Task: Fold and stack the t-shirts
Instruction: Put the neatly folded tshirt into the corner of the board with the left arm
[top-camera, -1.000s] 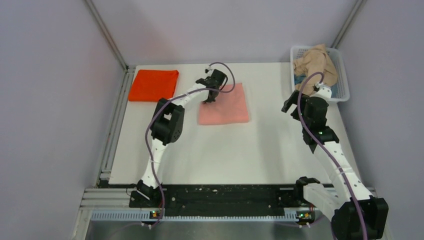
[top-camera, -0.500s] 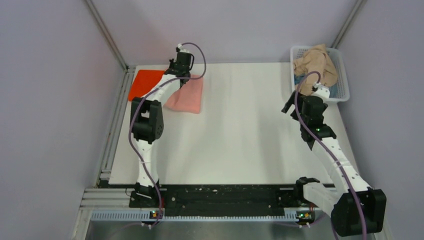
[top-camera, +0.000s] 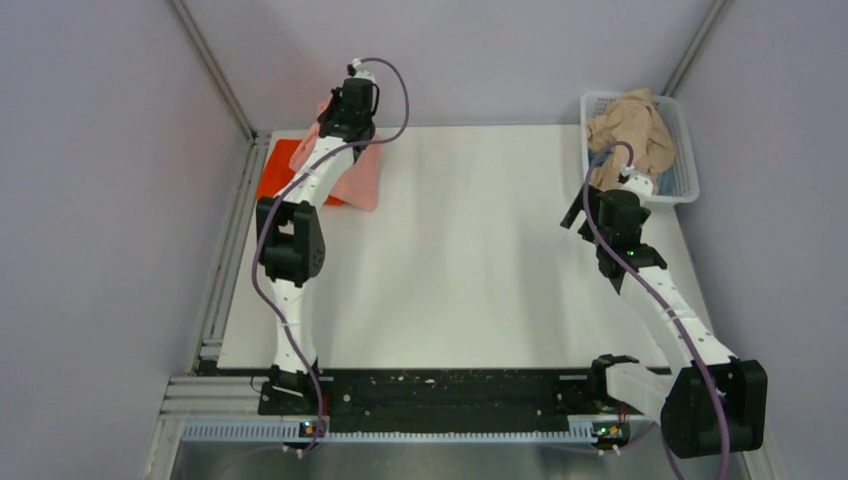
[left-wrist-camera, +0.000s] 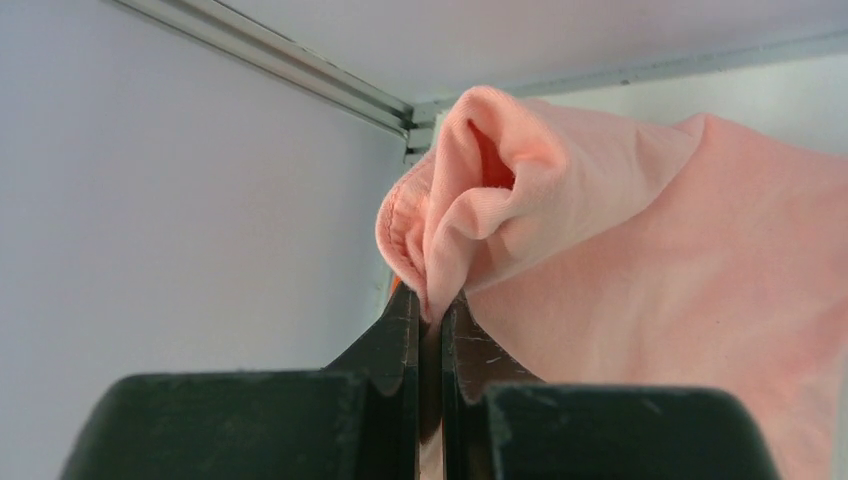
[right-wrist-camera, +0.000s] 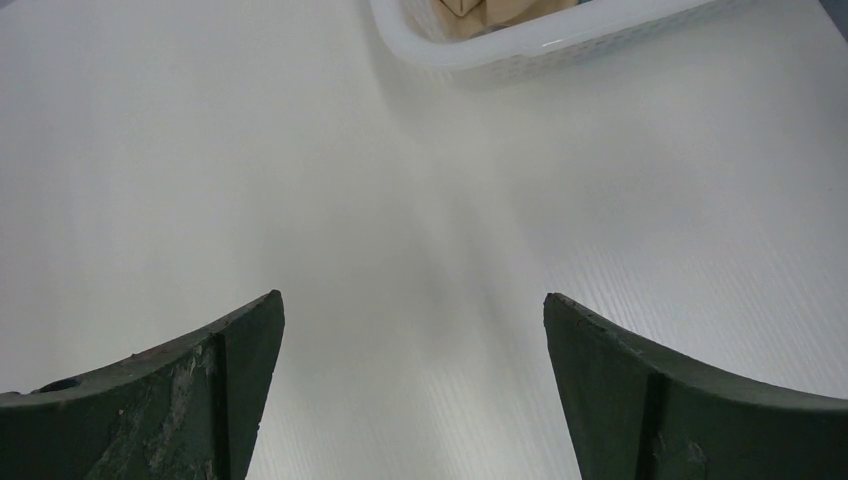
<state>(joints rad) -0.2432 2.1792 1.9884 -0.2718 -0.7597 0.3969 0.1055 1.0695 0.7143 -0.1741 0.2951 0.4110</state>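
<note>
White tabletop (top-camera: 470, 260) is overhung by the left pincer (left-wrist-camera: 428, 308), clamped on a pink t-shirt (left-wrist-camera: 650, 250). Its cloth is judged limp and light, best pinched at edges.

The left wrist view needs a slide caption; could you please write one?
Left gripper, jaws shut on a bunched fold of the pink t-shirt, close beside the grey wall.

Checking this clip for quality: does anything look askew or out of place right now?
The salmon-pink t-shirt hangs bunched from the shut left gripper, draped askew over the orange-red t-shirt. The beige t-shirt sits crumpled in the basket.
</note>
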